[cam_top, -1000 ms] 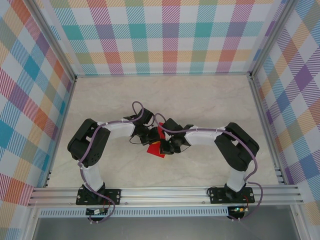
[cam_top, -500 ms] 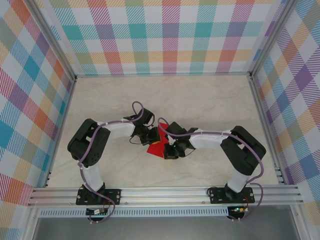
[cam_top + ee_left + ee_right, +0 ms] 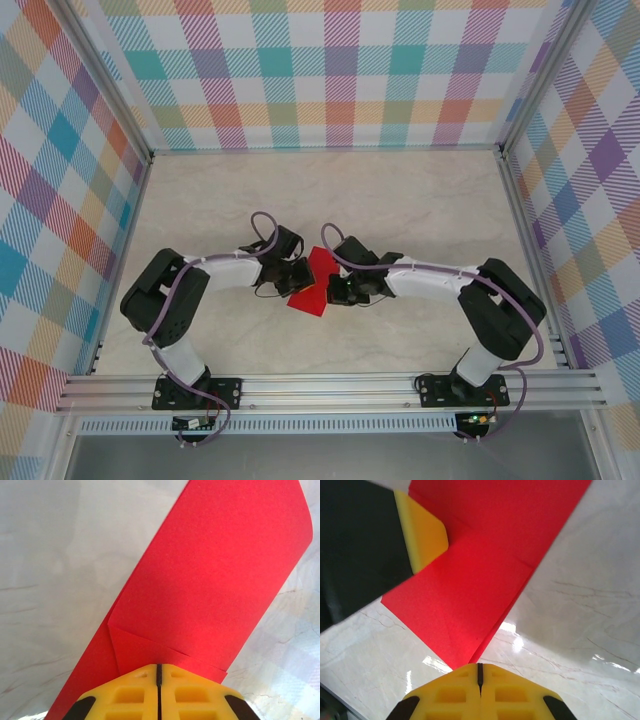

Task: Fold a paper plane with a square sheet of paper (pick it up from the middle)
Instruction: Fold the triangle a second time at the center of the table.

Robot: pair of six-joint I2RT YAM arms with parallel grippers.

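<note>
The red sheet of paper [image 3: 315, 283], folded into layers, hangs between my two grippers just over the table's middle. My left gripper [image 3: 297, 277] is shut on its left edge; in the left wrist view the paper [image 3: 210, 580] runs up from the closed yellow jaws [image 3: 158, 666], with a folded flap beside them. My right gripper [image 3: 336, 290] is shut on the opposite corner, where the paper [image 3: 470, 595] narrows to a point at the jaws [image 3: 479, 666]. The left gripper's yellow finger [image 3: 422, 532] rests on the paper's far side. The paper throws a shadow on the table below.
The marble tabletop [image 3: 400, 200] lies open behind and to both sides of the arms. Checked walls [image 3: 330, 70] close off the back and sides. An aluminium rail [image 3: 330, 388] runs along the near edge by the arm bases.
Both grippers have drawn apart to either side of the paper, so more red shows between them. Both elbows have swung outward, and the paper has shifted slightly to the left.
</note>
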